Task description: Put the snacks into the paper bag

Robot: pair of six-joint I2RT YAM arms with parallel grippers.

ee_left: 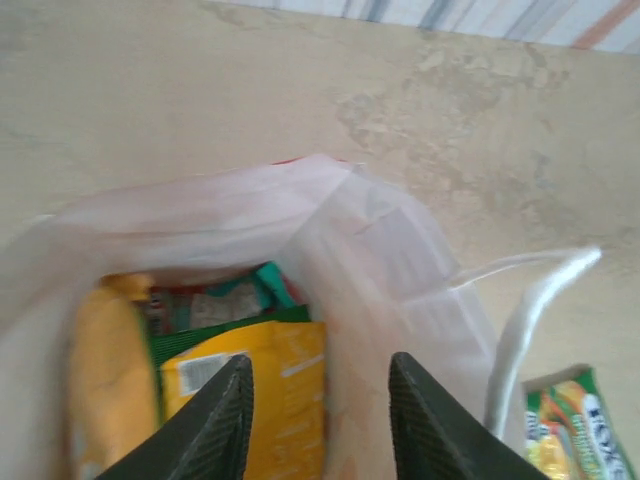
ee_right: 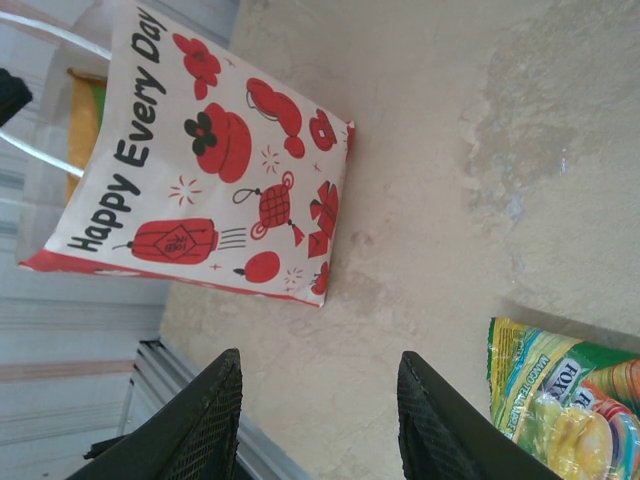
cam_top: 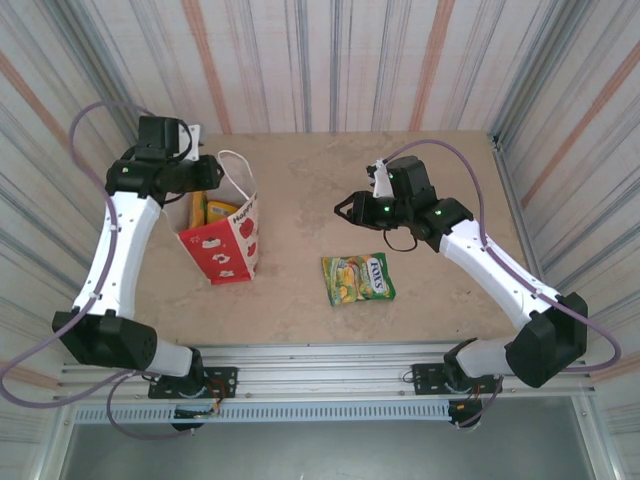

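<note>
Left gripper (ee_left: 318, 380), jaws spread, is held over the paper bag (ee_right: 200, 170); right gripper (ee_right: 318, 368), jaws spread, is held near a green packet (cam_top: 358, 278).

A beige table (cam_top: 300, 305) with a mottled, stone-like top fills the middle of the overhead view, with darker blotches across its surface. Corrugated walls (cam_top: 330, 60) close it in on three sides, pale with grey and orange vertical stripes. Along the near edge run silver metal rails (cam_top: 330, 362), slotted lengthwise, and below them lies a flat grey panel (cam_top: 320, 450).
</note>
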